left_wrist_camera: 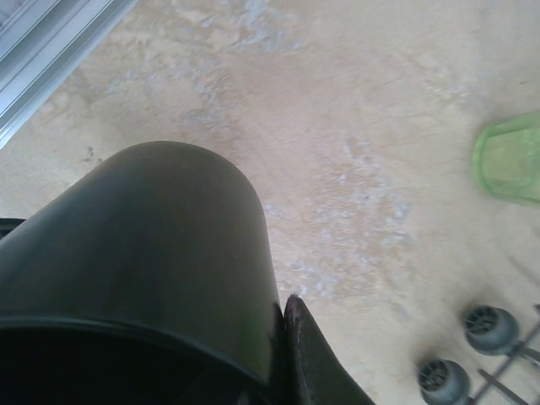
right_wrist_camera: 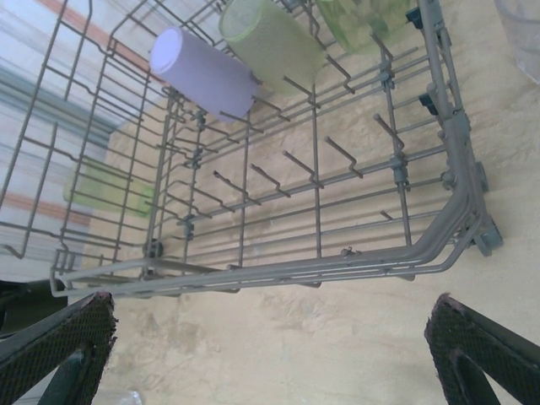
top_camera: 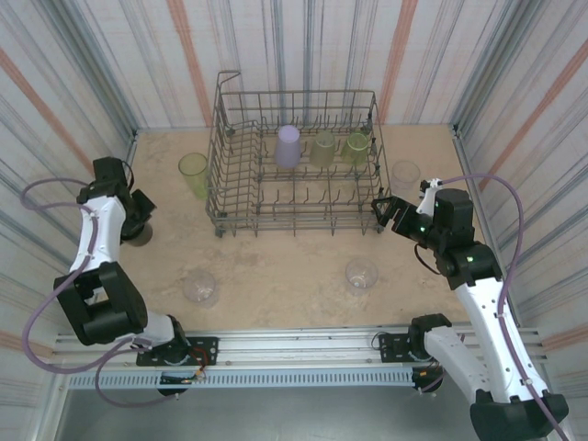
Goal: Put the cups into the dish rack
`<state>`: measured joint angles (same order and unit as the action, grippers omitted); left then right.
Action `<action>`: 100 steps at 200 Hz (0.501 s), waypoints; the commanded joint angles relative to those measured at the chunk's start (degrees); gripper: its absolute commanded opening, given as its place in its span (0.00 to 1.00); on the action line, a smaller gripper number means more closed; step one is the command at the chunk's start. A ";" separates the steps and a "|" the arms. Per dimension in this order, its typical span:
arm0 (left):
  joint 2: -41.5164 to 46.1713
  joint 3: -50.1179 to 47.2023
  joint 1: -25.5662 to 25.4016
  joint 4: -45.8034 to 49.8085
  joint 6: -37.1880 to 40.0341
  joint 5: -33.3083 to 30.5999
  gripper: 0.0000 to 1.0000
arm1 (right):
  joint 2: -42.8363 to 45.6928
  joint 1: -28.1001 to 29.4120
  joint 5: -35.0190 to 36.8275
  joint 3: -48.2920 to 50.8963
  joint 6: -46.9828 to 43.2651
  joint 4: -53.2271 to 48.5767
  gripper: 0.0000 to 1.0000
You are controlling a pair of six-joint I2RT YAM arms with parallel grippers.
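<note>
Dark cup [left_wrist_camera: 143, 253], clamped by its wall in the left gripper [top_camera: 139, 219] well left of the dish rack [top_camera: 294, 221], should clear the rack's rim and go mouth-down over free tines [right_wrist_camera: 291, 160]; the right gripper [right_wrist_camera: 270, 346] holds its fingers wide apart beside the rack's near right corner.

On my left wrist camera a dark cup [left_wrist_camera: 143, 270] runs off the bottom edge and hides one finger of my left pincer [left_wrist_camera: 278, 371]; a green cup [left_wrist_camera: 510, 160] is cut by the right edge. The right wrist camera clips a clear cup [right_wrist_camera: 523, 34] at its top corner.
</note>
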<state>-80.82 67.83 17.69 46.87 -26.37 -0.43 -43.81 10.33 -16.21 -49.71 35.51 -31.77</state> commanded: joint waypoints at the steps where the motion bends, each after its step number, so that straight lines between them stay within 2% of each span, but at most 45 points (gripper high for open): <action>1: 3.59 4.10 0.41 2.00 2.78 2.74 0.00 | 0.67 0.98 1.28 -0.24 1.40 -0.23 0.99; 100: 7.81 9.87 0.42 1.86 5.52 16.91 0.00 | -1.27 5.61 3.98 -0.38 3.23 1.09 0.99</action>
<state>-76.49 74.39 17.69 49.91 -23.11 11.49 -44.75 14.74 -14.09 -49.71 37.19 -31.42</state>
